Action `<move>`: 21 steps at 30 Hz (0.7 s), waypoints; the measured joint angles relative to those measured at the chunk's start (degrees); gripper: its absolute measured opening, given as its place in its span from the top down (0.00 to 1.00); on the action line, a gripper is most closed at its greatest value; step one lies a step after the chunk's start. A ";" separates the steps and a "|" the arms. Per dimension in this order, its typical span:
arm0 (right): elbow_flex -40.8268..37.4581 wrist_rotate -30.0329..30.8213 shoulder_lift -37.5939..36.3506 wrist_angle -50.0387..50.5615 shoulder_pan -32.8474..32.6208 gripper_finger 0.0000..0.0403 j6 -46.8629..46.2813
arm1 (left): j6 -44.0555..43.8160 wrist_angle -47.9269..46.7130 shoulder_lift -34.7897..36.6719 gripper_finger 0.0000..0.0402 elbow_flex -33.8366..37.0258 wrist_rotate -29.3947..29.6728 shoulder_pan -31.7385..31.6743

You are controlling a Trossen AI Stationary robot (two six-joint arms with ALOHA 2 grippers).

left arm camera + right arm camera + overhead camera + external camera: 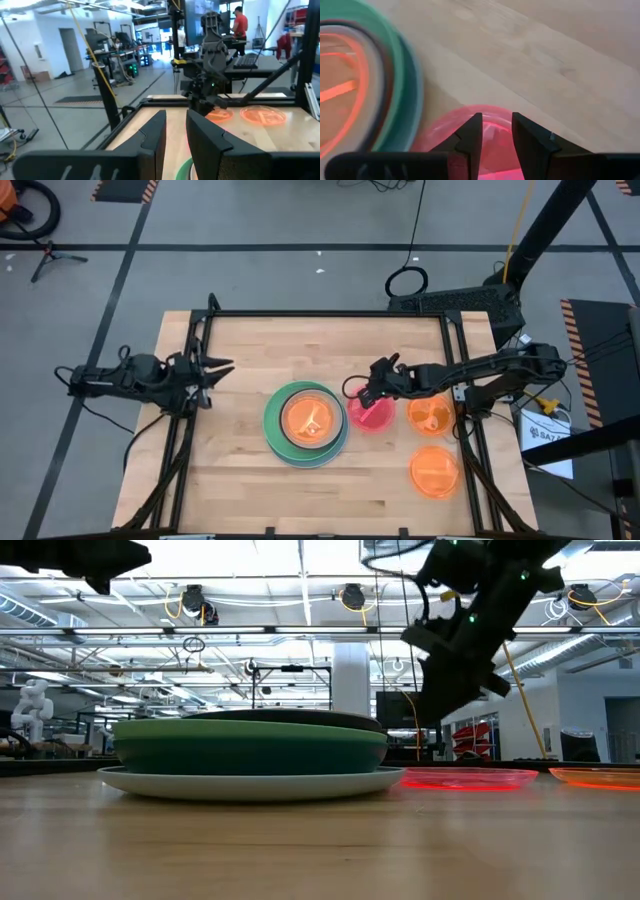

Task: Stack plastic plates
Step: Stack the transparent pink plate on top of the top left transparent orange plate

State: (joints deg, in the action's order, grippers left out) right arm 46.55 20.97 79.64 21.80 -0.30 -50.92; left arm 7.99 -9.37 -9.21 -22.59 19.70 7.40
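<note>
Left gripper (222, 373) waits at the table's (240, 480) left edge, its fingers a narrow gap apart and holding nothing, probably to keep clear of the work. At centre sits one stack (306, 423), wide plates under narrower ones so it sits steady; its count I cannot tell for certain, though green, teal, dark, whitish and orange rims show. Right gripper (366, 394) hovers over the one pink plate (372, 415), fingers slightly parted and empty, likely to pick it up; two orange plates (433, 470) lie apart beyond.

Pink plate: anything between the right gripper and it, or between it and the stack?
Nothing visible. The right gripper hangs directly over the pink plate, and only bare table separates that plate from the stack beside it.
</note>
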 joint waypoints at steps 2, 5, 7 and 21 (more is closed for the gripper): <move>-0.60 -0.05 0.00 1.21 0.33 0.76 -1.77 | -0.65 -0.23 -0.06 0.79 0.00 -0.02 -0.49; -0.92 -0.10 0.00 2.57 0.33 0.76 0.00 | -1.03 -0.83 -0.17 0.79 0.00 -0.01 -0.68; -0.97 -0.28 0.00 3.62 0.24 0.76 4.54 | -1.11 -1.31 -0.17 0.79 0.00 -0.02 -0.68; -0.97 -4.57 0.00 1.60 -0.50 0.76 26.18 | -1.21 -1.54 -0.17 0.79 -0.02 -0.02 -0.64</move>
State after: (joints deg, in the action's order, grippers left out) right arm 45.58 16.40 79.64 23.40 -0.80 -24.74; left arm 6.79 -10.91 -9.39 -22.61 19.68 6.76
